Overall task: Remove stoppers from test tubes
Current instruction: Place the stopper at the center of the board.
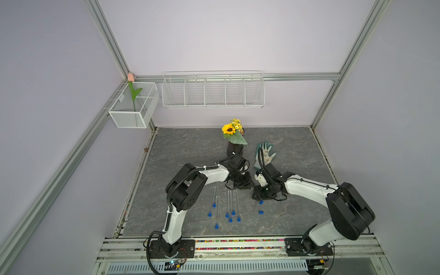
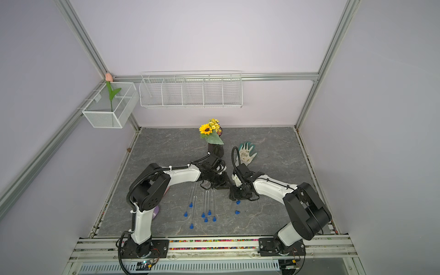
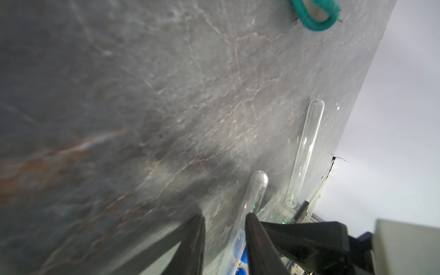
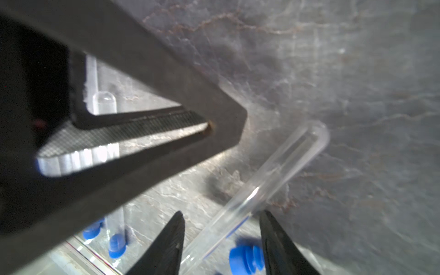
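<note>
While a clear round-ended tube (image 4: pixel 273 171) and blue plug-shaped stopper (image 4: pixel 246 259) are judged released, left gripper (image 3: pixel 225 217) narrowly parted, right gripper (image 4: pixel 222 214) wide, a capped tube (image 1: pixel 217 212) before the sunflower vase (image 1: pixel 235 149) must be grasped next.

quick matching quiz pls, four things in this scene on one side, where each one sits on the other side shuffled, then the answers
Things:
1 tulip
2 glove
3 sunflower
4 stoppers

Places:
a in the dark vase
b scattered on the table, toward the front
c in the mesh basket on the wall
d lying flat beside the vase

Pairs: 1-c, 2-d, 3-a, 4-b
</note>
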Controlling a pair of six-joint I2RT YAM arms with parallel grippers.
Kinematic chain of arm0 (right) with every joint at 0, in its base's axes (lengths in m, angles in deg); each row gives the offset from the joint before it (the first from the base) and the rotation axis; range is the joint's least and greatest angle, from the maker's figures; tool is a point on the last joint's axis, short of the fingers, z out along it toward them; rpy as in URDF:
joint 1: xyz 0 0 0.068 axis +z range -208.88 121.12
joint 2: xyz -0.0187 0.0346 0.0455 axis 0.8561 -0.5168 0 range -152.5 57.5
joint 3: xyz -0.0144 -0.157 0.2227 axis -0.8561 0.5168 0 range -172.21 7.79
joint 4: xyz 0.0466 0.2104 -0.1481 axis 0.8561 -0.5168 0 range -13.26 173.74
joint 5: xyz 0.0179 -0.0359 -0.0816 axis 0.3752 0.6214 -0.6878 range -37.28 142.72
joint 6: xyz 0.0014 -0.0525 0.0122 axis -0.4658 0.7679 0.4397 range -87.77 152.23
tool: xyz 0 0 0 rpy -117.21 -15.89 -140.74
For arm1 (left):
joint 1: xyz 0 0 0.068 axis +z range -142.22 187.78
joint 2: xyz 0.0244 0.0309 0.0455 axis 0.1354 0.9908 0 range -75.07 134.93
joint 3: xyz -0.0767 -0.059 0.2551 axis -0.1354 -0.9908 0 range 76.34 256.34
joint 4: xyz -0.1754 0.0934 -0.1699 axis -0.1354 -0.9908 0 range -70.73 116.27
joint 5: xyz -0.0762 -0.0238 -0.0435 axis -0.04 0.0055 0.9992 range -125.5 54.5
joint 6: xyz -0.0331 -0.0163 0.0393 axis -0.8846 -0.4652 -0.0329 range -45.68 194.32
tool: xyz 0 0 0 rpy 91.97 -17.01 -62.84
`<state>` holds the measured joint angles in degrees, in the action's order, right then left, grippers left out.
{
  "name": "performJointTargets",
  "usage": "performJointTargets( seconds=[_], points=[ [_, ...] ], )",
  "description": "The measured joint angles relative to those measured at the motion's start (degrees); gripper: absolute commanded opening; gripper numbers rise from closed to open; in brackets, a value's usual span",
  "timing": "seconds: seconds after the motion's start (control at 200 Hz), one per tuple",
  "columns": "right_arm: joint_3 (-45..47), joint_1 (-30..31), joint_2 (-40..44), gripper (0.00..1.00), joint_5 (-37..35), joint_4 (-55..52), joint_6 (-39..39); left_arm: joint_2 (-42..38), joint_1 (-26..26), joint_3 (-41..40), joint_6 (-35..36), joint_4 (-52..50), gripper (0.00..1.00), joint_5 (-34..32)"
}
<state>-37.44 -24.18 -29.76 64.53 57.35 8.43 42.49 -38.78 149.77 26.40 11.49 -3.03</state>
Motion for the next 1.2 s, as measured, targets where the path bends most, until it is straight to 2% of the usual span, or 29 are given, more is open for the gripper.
performJointTargets(
  seconds=[0.58, 0.88, 1.2],
  points=[
    [1.22, -0.02, 9.44, 0.68, -3.06, -3.17, -0.04, -0.5, -0.52, 0.0, 0.22, -0.39, 0.36, -1.6],
    [1.95, -0.11, 14.14, 0.72, -3.8, -3.28, 0.76, -3.98, -2.1, -0.52, 4.04, -6.62, 0.41, -9.86],
    [0.96, -1.55, 12.07, 0.75, -4.15, -2.75, 4.37, -9.33, -3.56, -1.64, 8.59, -12.44, 0.45, -18.86]
  ],
)
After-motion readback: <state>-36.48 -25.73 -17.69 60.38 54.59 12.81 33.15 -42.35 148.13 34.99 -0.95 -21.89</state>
